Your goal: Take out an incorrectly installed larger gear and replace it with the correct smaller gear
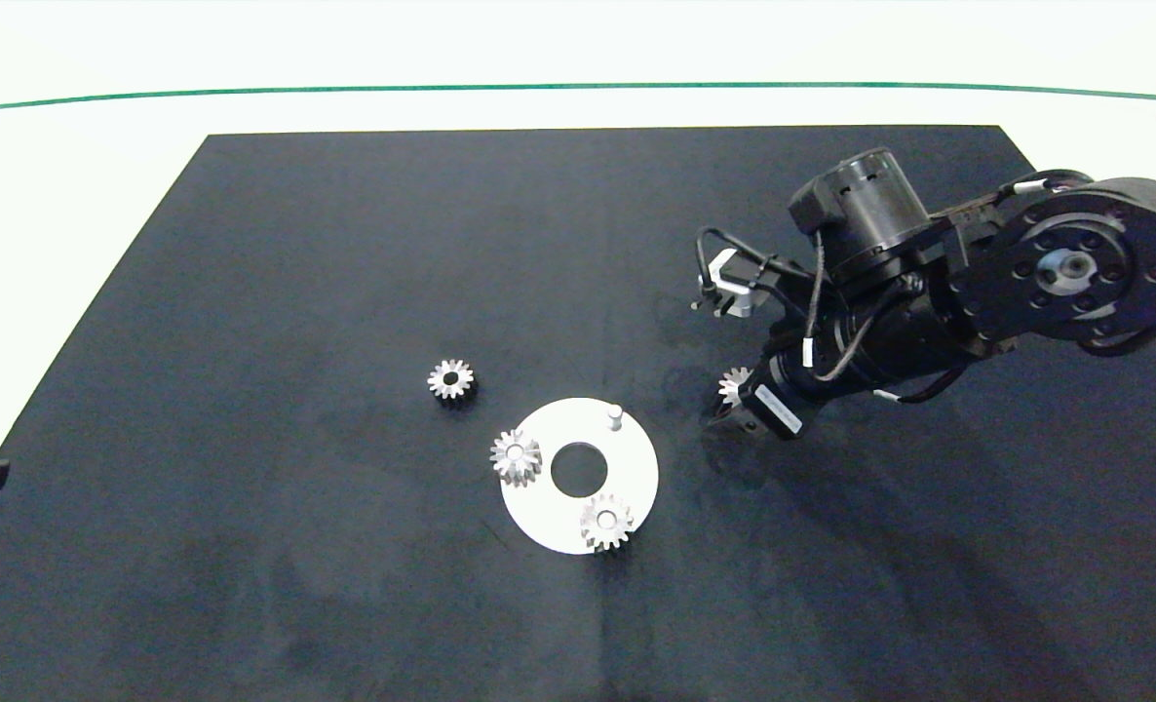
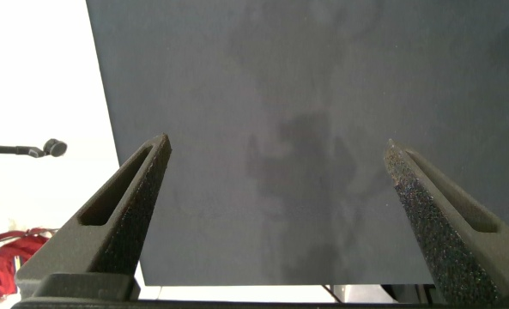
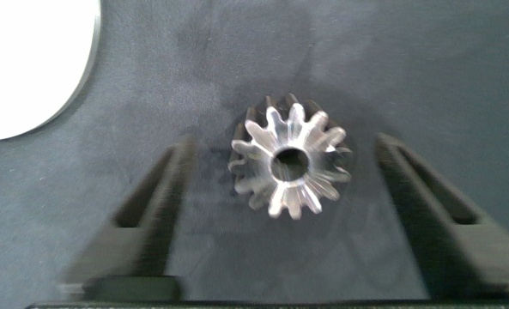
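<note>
Right claw [image 3: 280, 215] is down at the mat on the right side of the head frame, a bit right of the white disc [image 1: 539, 507], with its fingers spread wide. A gear [image 3: 290, 166] lies flat on the black mat [image 1: 344, 292] between the two fingers with clear gaps on both sides, so nothing is pinched. In the head view only a sliver of that gear [image 1: 733, 384] peeks out from under the arm, so I honestly can't say whether it's the larger gear or not.

The disc sits just below center of the head frame with a big round hole in the middle. Two small gears are mounted on it: one at its left edge [image 1: 516, 455] and one at its lower right [image 1: 605, 522]. A bare peg [image 1: 614, 416] stands at the disc's upper right with nothing on it.

The loose smaller gear [image 1: 451, 379] lies on the mat up and left of the disc, well apart from either arm.

Left claw [image 2: 275, 172] hangs parked at the far left edge of the desk, fingers wide apart and holding nothing, with only mat under it.
</note>
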Controlling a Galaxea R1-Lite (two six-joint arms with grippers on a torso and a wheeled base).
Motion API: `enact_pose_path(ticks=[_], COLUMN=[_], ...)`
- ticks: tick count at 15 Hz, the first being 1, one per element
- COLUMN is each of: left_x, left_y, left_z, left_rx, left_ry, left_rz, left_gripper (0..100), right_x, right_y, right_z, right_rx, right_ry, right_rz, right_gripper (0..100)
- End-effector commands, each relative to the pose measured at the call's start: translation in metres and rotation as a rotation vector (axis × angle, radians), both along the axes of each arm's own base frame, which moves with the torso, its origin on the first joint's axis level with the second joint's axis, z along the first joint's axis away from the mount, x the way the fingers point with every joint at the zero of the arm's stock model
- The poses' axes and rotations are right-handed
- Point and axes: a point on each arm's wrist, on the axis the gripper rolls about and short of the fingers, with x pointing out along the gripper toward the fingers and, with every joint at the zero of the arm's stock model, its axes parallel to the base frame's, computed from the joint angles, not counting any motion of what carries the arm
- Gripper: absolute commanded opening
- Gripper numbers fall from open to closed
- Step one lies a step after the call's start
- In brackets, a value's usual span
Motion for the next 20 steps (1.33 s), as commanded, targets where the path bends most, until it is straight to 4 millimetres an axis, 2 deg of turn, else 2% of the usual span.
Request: enact_pose_path(ticks=[1, 3, 4, 5, 7, 8, 9, 10, 12, 14, 15, 17, 20], left_x=[0.003, 0.006, 0.007, 0.016, 0.035, 0.041, 0.058, 0.069, 0.093, 0.12, 0.131, 0.168, 0.205], left_y=[0.0, -0.002, -0.003, -0.004, -0.01, -0.016, -0.029, -0.037, -0.057, -0.079, -0.085, -0.108, -0.123], left_z=[-0.003, -0.005, -0.005, -0.007, -0.005, -0.001, 0.015, 0.023, 0.032, 0.033, 0.032, 0.02, 0.025], left_rx=[0.002, -0.001, -0.004, -0.01, -0.027, -0.028, -0.04, -0.046, -0.043, -0.027, -0.022, -0.004, 0.004], left_ry=[0.024, 0.035, 0.039, 0.065, 0.088, 0.075, 0.047, 0.033, 0.043, 0.103, 0.128, 0.177, 0.133], left_rz=[-0.001, -0.023, -0.031, -0.039, -0.068, -0.11, -0.181, -0.217, -0.292, -0.344, -0.344, -0.363, -0.337], left_gripper=[100, 100, 100, 100, 100, 100, 100, 100, 100, 100, 100, 100, 100], right_x=[-0.037, -0.062, -0.066, -0.089, -0.129, -0.142, -0.171, -0.181, -0.195, -0.197, -0.197, -0.202, -0.2], right_y=[-0.019, -0.043, -0.05, -0.074, -0.1, -0.107, -0.121, -0.126, -0.131, -0.132, -0.133, -0.135, -0.134], right_z=[0.04, 0.068, 0.074, 0.094, 0.103, 0.102, 0.1, 0.11, 0.118, 0.116, 0.116, 0.12, 0.126], right_rx=[0.056, 0.146, 0.186, 0.323, 0.451, 0.473, 0.519, 0.556, 0.591, 0.588, 0.584, 0.594, 0.593], right_ry=[-0.093, -0.153, -0.162, -0.194, -0.211, -0.216, -0.233, -0.297, -0.352, -0.351, -0.354, -0.379, -0.426], right_rz=[0.01, -0.06, -0.103, -0.221, -0.321, -0.334, -0.353, -0.346, -0.337, -0.342, -0.344, -0.338, -0.312], right_gripper=[100, 100, 100, 100, 100, 100, 100, 100, 100, 100, 100, 100, 100])
